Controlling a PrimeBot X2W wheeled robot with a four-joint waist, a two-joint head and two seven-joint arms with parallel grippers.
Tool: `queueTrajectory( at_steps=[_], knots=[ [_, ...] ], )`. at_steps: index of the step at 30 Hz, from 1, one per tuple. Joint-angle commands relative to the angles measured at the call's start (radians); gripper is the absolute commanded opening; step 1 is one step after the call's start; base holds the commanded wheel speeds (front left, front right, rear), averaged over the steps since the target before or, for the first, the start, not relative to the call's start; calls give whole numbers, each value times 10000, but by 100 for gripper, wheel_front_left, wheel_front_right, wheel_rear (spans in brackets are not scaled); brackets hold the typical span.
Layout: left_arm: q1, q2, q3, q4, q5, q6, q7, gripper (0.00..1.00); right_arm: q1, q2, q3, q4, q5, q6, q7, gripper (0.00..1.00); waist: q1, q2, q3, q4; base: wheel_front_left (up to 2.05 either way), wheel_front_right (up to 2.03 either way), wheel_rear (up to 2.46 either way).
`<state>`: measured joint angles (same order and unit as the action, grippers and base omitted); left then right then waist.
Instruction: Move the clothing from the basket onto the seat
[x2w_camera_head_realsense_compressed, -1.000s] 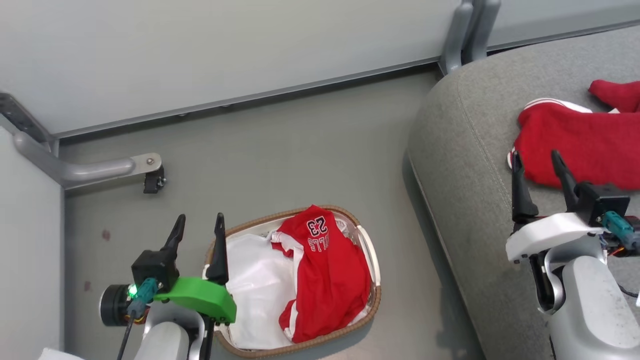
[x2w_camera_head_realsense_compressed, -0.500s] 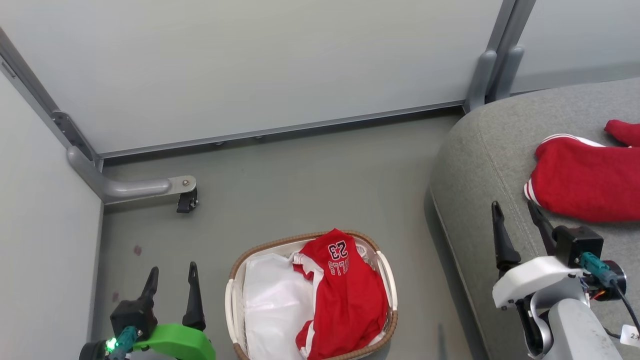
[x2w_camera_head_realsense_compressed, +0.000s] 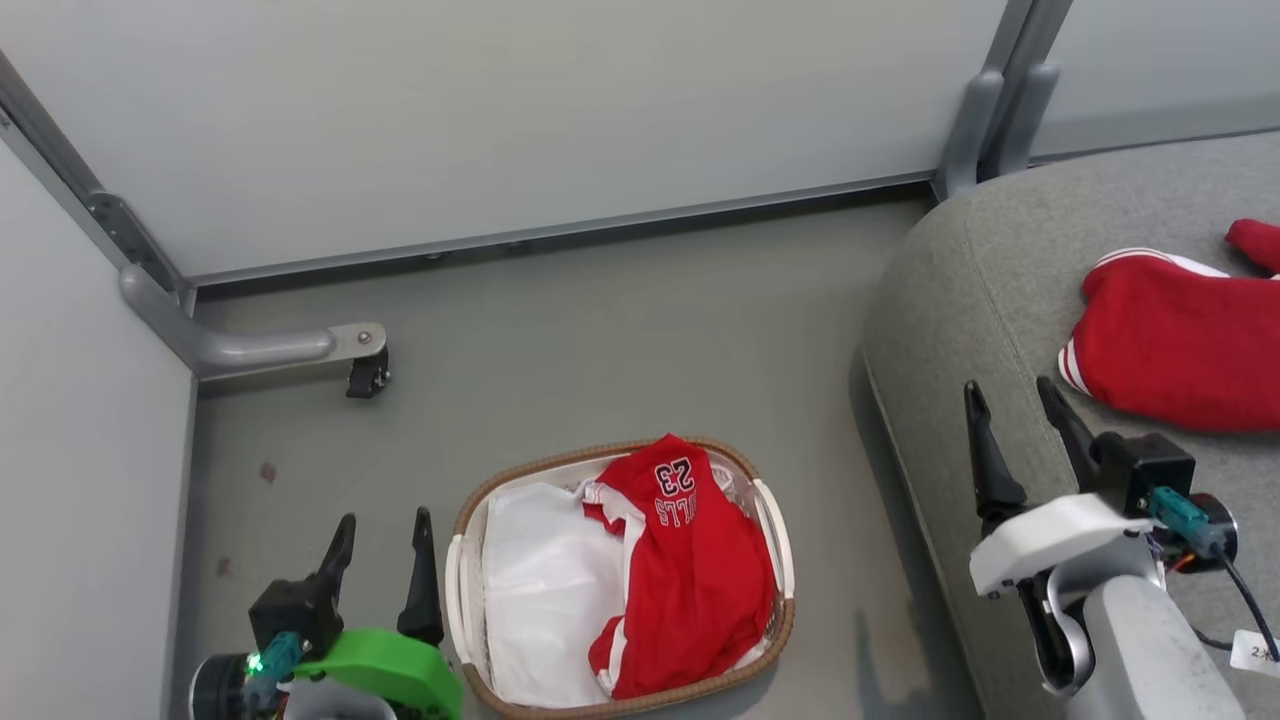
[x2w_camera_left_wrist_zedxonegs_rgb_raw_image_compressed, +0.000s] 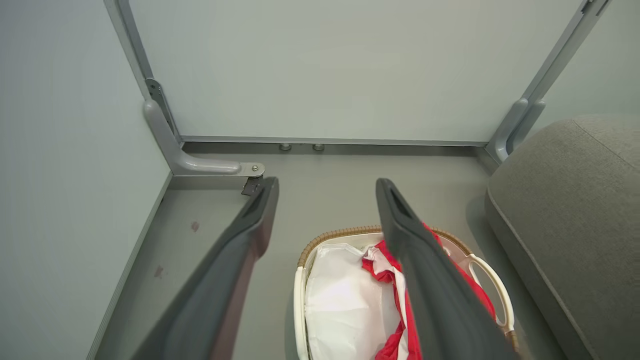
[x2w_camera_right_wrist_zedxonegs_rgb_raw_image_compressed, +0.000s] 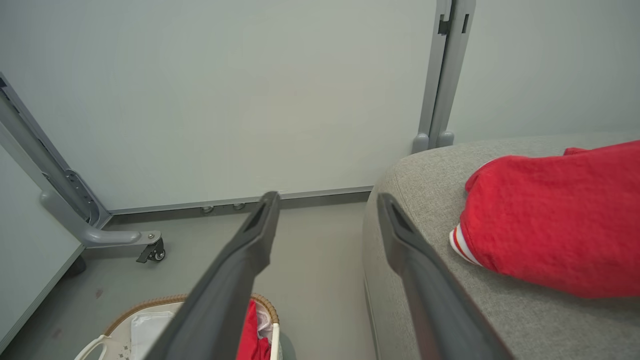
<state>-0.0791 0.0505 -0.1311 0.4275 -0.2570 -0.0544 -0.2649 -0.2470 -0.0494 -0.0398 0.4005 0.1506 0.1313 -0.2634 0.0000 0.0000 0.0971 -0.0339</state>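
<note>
The grey couch (x2w_camera_head_realsense_compressed: 960, 330) already carries one red garment (x2w_camera_head_realsense_compressed: 1170, 360), while the floor basket (x2w_camera_head_realsense_compressed: 560, 462) holds the "23" jersey (x2w_camera_head_realsense_compressed: 690, 570) over a white sheet (x2w_camera_head_realsense_compressed: 540, 590), likely next to go. The left gripper (x2w_camera_head_realsense_compressed: 385, 517) hovers beside the basket, the right gripper (x2w_camera_head_realsense_compressed: 1007, 386) over the couch edge, both spread wide and empty.

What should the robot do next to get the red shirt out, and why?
Probably swing the open left fingers over the red jersey and lower them: it lies untouched in the basket right beside them, while another red garment already lies on the seat.
</note>
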Motion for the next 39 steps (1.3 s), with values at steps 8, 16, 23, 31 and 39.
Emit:
queueTrajectory(
  at_steps=[8, 16, 23, 31, 39],
  knots=[
    [-1700, 20, -787, 550, -400, -320, 9, 100, -1232, -35, 359, -790, 227, -10, -19, 100, 0, 0, 2171, -379, 0, 0, 0],
    [-3400, 25, -1329, 1412, -564, -526, 9, 100, -2408, -30, 1054, -1524, 559, -10, -19, 100, 0, 0, 3875, -987, 0, 0, 0],
    [-4757, 37, -1442, 2242, -241, -654, 9, 100, -3181, -31, 1585, -2055, 882, -10, -19, 100, 0, 0, 5211, -1527, 0, 0, 0],
    [-5908, 44, -1473, 3219, -109, -743, 8, 100, -3625, -27, 1740, -2706, 1157, -10, -19, 100, 0, 0, 6294, -1962, 0, 0, 0],
    [-6794, 75, -1675, 4381, 13, -774, 9, 100, -3866, -28, 1839, -3234, 1362, -10, -19, 100, 0, 0, 7009, -2149, 0, 0, 0]
  ],
)
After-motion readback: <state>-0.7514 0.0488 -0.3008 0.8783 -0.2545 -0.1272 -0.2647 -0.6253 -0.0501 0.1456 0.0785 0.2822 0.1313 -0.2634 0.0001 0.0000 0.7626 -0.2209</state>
